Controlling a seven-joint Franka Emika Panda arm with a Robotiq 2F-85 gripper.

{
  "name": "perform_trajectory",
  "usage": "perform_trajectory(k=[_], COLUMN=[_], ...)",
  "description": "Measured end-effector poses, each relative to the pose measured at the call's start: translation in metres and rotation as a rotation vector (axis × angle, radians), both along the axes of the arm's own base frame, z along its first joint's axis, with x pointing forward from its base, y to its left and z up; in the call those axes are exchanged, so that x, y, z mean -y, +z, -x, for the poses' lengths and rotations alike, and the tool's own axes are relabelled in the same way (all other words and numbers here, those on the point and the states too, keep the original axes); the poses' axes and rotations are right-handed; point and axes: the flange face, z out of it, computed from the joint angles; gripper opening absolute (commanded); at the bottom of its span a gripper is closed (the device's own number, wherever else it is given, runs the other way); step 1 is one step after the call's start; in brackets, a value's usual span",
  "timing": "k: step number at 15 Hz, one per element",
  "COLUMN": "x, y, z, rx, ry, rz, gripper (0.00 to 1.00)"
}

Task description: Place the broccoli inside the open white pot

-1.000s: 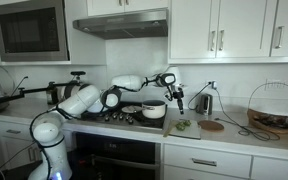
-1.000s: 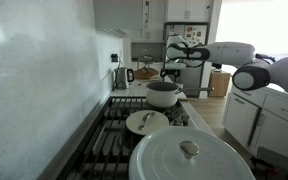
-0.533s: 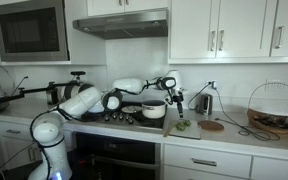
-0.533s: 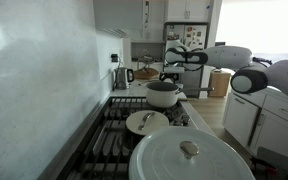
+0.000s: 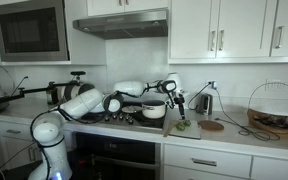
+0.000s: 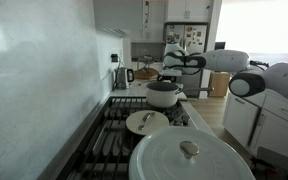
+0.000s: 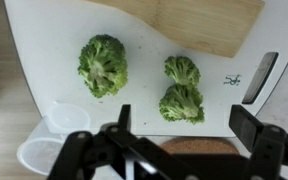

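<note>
In the wrist view the claw (image 7: 184,118) is hanging with its fingers apart, gripping nothing, and is framing the broccoli (image 7: 182,103), which is lying on a white cutting board (image 7: 44,50). A smaller floret (image 7: 182,68) is sitting just beside it at 12 o'clock, and a larger floret (image 7: 103,65) at 10 o'clock. In an exterior view the open white pot (image 5: 154,110) is standing on the stove (image 5: 124,117), at the claw's 9 o'clock.

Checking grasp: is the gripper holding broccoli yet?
No, the gripper is open and three broccoli florets lie free on the white cutting board.
</note>
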Motion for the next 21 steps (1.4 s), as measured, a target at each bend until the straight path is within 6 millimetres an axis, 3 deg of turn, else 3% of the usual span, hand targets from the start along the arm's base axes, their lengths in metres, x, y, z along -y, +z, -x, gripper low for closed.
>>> perform_trajectory(k=[7,8,9,12,17,18,19,21], x=[0.000,0.000,0.000,0.001,0.004,0.005,0.007,0.009], y=[-0.011,-0.011,-0.012,-0.014,-0.017,-0.018,-0.020,-0.023], z=[-0.012,-0.013,-0.013,-0.013,-0.012,-0.012,-0.012,-0.012], rx=[0.101,0.101,0.101,0.101,0.097,0.096,0.094,0.089], ry=[0.020,0.020,0.020,0.020,0.015,0.014,0.013,0.010], rz=[0.023,0.023,0.023,0.024,0.024,0.024,0.025,0.024], gripper=[1.00,0.92,0.78,0.64,0.77,0.84,0.77,0.76])
